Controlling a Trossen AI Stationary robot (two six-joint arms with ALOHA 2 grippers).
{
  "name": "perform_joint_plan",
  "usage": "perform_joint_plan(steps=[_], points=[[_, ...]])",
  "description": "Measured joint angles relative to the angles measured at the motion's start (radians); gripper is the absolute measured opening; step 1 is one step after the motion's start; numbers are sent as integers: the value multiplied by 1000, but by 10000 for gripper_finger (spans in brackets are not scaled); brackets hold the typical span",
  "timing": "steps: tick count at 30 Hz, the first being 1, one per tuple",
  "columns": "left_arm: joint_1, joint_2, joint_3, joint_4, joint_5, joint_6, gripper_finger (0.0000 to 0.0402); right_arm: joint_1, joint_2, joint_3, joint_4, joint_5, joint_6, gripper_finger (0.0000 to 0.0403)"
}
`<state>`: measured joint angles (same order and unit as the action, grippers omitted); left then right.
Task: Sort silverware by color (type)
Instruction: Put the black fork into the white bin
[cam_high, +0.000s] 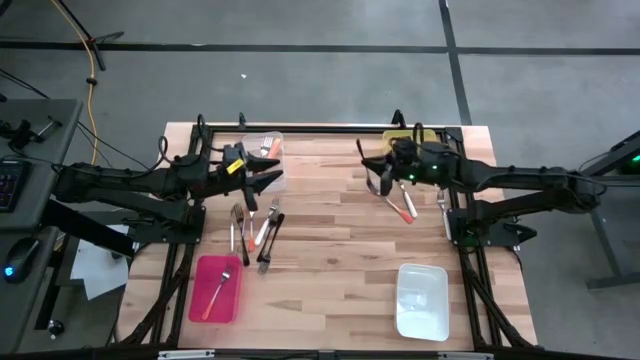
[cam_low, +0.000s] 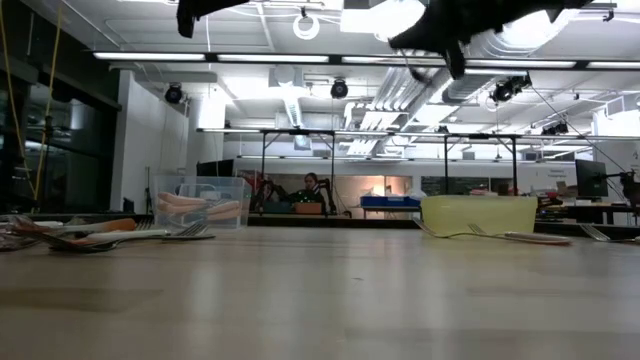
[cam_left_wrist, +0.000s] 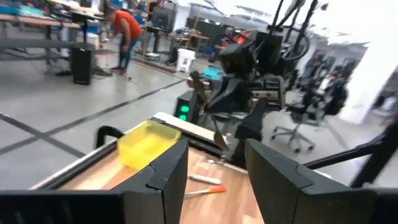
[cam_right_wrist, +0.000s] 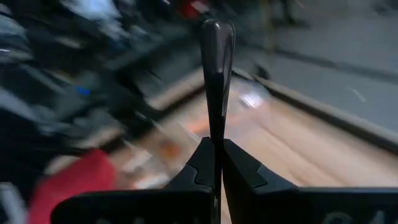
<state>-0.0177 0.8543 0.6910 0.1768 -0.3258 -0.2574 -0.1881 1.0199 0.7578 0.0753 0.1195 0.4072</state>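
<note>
- Your right tool (cam_right_wrist: 216, 163) is clenched on a dark-handled utensil (cam_right_wrist: 215, 81); in the right wrist view the thin piece stands up from between the closed fingers, and its working end is not readable.
- In the high view your right tool (cam_high: 376, 180) sits over the far right part of the bench (cam_high: 340, 280), just in front of the yellow bin (cam_high: 412, 137).
- Your left tool (cam_left_wrist: 214, 177) is released, fingers (cam_left_wrist: 163, 174) apart with nothing between them; it hangs beside the clear bin (cam_high: 262, 160) at the far left of the bench, seen from above at (cam_high: 262, 180).
- Clear bin: holds orange-handled pieces; in the low view they show as orange shapes behind its wall (cam_low: 200, 207).
- Red bin (cam_high: 205, 300), near left: one orange-handled fork (cam_high: 219, 292) lies in it.
- White bin (cam_high: 420, 312), near right: empty.
- Loose silverware, left cluster: several forks lie together on the bench in front of your left tool, among them a white-handled fork (cam_high: 267, 226) and a dark-handled fork (cam_high: 270, 242).
- Loose silverware, right side: an orange-handled utensil (cam_high: 401, 209) lies just in front of your right tool, and an all-metal fork (cam_high: 443, 208) lies near the right edge.
- Yellow bin in the low view (cam_low: 478, 215): a fork (cam_low: 510, 236) rests on the bench beside it.
- Room beyond the bench: a person in an orange top (cam_left_wrist: 126, 31) bends at a workbench, well apart from both arms.
</note>
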Motion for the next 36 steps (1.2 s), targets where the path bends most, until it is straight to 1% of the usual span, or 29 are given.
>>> perform_joint_plan(steps=[3,7,14,20,28,32,34,36], points=[[0,0,0,23,36,-1,152,1,5,1,129,-66,-45,1],[0,0,0,40,41,-1,152,1,10,1,170,-99,-70,1],[0,0,0,38,42,1,152,1,10,1,169,-120,-100,1],[0,0,0,38,43,73,152,1,10,1,170,-121,-101,0],[0,0,0,37,43,77,152,1,10,1,170,-124,-99,0],[0,0,0,37,43,77,152,1,10,1,170,-171,-66,0],[0,0,0,37,43,77,152,13,9,20,117,-200,-31,0],[0,0,0,37,43,77,152,45,9,65,2,-202,-23,0]])
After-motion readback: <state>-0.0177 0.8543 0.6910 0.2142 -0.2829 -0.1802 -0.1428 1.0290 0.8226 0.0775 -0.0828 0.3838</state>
